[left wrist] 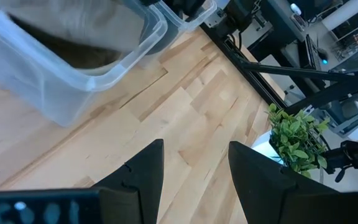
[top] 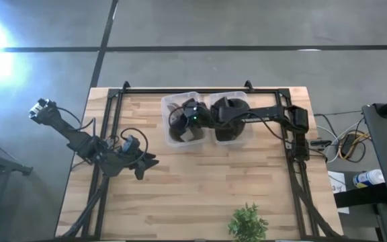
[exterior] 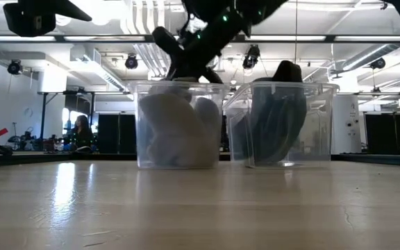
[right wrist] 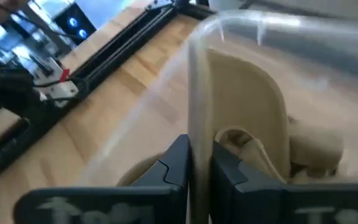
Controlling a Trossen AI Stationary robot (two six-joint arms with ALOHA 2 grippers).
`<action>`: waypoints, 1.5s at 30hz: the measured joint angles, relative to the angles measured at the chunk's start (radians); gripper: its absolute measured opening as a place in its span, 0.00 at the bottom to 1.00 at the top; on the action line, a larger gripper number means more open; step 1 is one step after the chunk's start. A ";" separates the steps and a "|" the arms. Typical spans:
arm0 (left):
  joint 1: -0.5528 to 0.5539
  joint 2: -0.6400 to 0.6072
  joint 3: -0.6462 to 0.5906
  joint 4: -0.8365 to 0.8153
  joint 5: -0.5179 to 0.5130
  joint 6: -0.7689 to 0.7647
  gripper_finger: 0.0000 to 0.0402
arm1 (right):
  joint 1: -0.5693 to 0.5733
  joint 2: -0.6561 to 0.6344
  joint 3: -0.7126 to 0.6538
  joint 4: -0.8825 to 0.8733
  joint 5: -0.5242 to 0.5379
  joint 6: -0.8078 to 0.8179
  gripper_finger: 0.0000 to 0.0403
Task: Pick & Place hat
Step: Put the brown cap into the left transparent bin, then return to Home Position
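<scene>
Two clear bins stand side by side at the table's far middle. The left bin point(top: 169, 103) point(exterior: 179, 125) holds pale tan hats, and one tan hat point(right wrist: 253, 99) leans against its wall. The right bin point(top: 244, 101) point(exterior: 283, 125) holds dark hats; one dark hat point(exterior: 287, 73) sticks up above its rim. My right gripper point(top: 189, 115) point(exterior: 177, 67) point(right wrist: 199, 155) reaches over the right bin to the left bin, its fingers almost together. My left gripper point(top: 148, 161) point(left wrist: 194, 155) waits open above bare table, left of the bins. My right gripper has the left bin's clear rim point(right wrist: 197, 118) in the narrow gap between its fingers, one finger inside the bin beside the tan hat and one outside. The fingers slant down from the table's right side and lie along the wall. The bin stands flat on the table.
A small green plant point(top: 248, 223) point(left wrist: 294, 134) stands at the table's near edge. A black frame rail point(top: 294, 144) borders the table. The left bin's corner point(left wrist: 73, 81) shows ahead of my left gripper. Open wood lies between the bins and the near edge.
</scene>
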State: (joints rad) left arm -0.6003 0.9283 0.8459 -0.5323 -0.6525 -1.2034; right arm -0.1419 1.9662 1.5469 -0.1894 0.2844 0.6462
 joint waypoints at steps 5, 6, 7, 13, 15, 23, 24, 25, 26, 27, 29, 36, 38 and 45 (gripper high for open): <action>0.000 0.000 0.000 0.001 0.000 0.011 0.43 | 0.002 -0.023 0.131 -0.149 0.076 -0.091 0.19; 0.000 0.000 0.000 0.001 0.000 0.016 0.43 | 0.001 -0.027 0.152 -0.183 0.079 -0.099 0.21; 0.000 0.000 0.000 0.002 0.000 0.019 0.43 | 0.001 -0.028 0.171 -0.228 0.079 -0.103 0.24; 0.000 -0.003 0.000 0.013 0.000 0.021 0.43 | 0.002 -0.039 0.209 -0.475 0.110 -0.121 0.33; 0.000 -0.012 0.000 0.039 0.000 0.027 0.43 | 0.017 -0.081 0.211 -0.498 0.126 -0.154 0.35; 0.005 -0.065 0.000 0.251 0.012 0.355 0.43 | 0.159 -0.385 0.140 -0.478 0.084 -0.250 0.35; 0.006 -0.070 0.000 0.275 0.032 0.427 0.43 | 0.181 -0.423 0.106 -0.481 0.082 -0.238 0.34; 0.010 -0.075 0.000 0.302 0.067 0.496 0.43 | 0.205 -0.466 0.067 -0.482 0.082 -0.216 0.34; 0.016 -0.078 0.000 0.326 0.098 0.558 0.43 | 0.225 -0.510 0.023 -0.480 0.082 -0.188 0.34; 0.025 -0.081 0.000 0.346 0.124 0.607 0.43 | 0.246 -0.557 -0.023 -0.478 0.083 -0.155 0.34; 0.050 -0.088 0.000 0.366 0.159 0.684 0.43 | 0.292 -0.645 -0.120 -0.476 0.111 -0.095 0.33; 0.246 -0.149 -0.032 0.342 0.353 0.790 0.43 | 0.458 -0.952 -0.405 -0.493 0.487 0.045 0.32; 0.326 -0.181 -0.062 0.340 0.429 0.780 0.43 | 0.482 -1.040 -0.466 -0.523 0.559 0.054 0.32; 0.524 -0.293 -0.171 0.229 0.397 0.585 0.43 | 0.489 -1.328 -0.626 -0.559 0.498 0.170 0.34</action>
State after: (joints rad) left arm -0.0763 0.6349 0.6746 -0.3029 -0.2553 -0.6179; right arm 0.3473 0.6385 0.9209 -0.7483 0.7820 0.8167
